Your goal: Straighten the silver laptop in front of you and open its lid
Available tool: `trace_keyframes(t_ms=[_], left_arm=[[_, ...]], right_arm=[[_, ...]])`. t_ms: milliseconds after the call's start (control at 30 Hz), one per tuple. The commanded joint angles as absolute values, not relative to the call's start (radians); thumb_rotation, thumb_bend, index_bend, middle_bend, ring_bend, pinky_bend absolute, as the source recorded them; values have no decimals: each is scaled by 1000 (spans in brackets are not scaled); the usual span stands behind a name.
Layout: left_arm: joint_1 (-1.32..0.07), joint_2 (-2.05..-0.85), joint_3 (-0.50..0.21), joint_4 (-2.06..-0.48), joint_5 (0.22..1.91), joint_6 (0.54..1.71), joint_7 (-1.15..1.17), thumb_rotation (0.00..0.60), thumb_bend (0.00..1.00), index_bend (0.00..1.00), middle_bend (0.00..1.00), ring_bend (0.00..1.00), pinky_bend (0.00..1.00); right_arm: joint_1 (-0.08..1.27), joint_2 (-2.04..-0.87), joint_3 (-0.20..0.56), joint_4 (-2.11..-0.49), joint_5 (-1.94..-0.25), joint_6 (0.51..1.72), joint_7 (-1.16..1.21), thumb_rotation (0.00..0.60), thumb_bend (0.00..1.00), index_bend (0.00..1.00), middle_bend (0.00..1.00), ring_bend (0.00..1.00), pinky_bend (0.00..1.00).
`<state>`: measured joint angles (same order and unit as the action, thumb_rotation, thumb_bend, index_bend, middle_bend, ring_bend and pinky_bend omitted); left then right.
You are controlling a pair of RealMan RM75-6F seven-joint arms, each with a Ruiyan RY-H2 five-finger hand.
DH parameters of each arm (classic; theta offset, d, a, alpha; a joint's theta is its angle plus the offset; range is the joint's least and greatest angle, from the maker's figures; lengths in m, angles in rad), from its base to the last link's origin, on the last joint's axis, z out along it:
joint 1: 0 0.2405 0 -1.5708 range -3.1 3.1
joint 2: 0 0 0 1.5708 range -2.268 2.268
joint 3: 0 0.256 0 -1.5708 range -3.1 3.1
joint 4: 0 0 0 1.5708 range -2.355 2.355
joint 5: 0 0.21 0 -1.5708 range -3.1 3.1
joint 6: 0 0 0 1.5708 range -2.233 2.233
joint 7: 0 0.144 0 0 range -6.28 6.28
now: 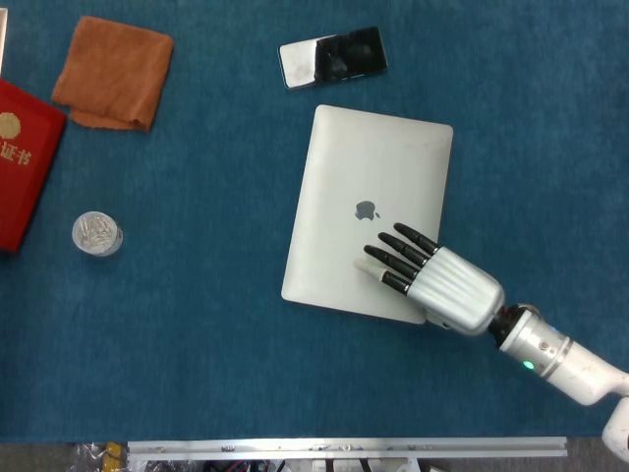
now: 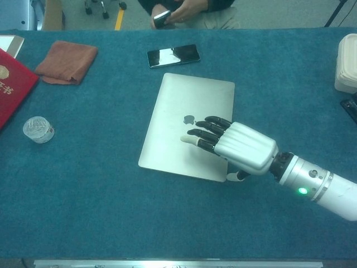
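The silver laptop [image 1: 369, 211] lies closed and flat near the middle of the blue worktop [image 1: 197, 354], its lid up, logo visible. It sits skewed: its long edges run at a slant to the worktop's near edge, with the near left corner swung further left than the far one.

The right hand [image 1: 432, 278] rests palm-down on the lid's near right portion, just below and right of the logo. Its dark fingers [image 1: 393, 264] lie extended, slightly spread, tips on the lid surface; they enclose nothing. The thumb shows in the chest view at the laptop's near right edge [image 2: 239, 176], low beside it; whether it touches the edge I cannot tell. The forearm runs off toward the lower right, a green indicator lit on the wrist. The left hand appears in neither view.

Other items: a dark phone [image 1: 332, 57] lies just beyond the laptop's far edge, apart from it. An orange cloth [image 1: 113, 71] lies at the far left, a red booklet [image 1: 25, 162] at the left edge, and a small clear round container [image 1: 96, 234] near it. A white box [image 2: 347, 62] stands at the right edge in the chest view.
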<state>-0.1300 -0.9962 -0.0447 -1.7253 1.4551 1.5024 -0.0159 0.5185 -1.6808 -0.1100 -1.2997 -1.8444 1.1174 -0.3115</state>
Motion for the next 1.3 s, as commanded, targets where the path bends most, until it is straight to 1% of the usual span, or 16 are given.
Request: trace_keyframes(t_ms=[33, 567, 1300], left_arm=[[-127, -996, -47, -1723, 1458, 1505, -20, 600, 138, 130, 0, 0, 2], [-114, -992, -55, -1706, 1473, 1513, -50, 600, 138, 131, 0, 0, 2], [-108, -982, -68, -1704, 1480, 1513, -68, 600, 138, 130, 0, 0, 2]], right_arm=[[523, -1692, -105, -1299, -1840, 1116, -319, 600, 49, 0, 93, 0, 85], [561, -1800, -55, -1282, -1807, 1091, -370, 600, 49, 0, 93, 0, 84], [621, -1958, 19, -1190, -1746, 1076, -412, 600, 49, 0, 93, 0, 85]])
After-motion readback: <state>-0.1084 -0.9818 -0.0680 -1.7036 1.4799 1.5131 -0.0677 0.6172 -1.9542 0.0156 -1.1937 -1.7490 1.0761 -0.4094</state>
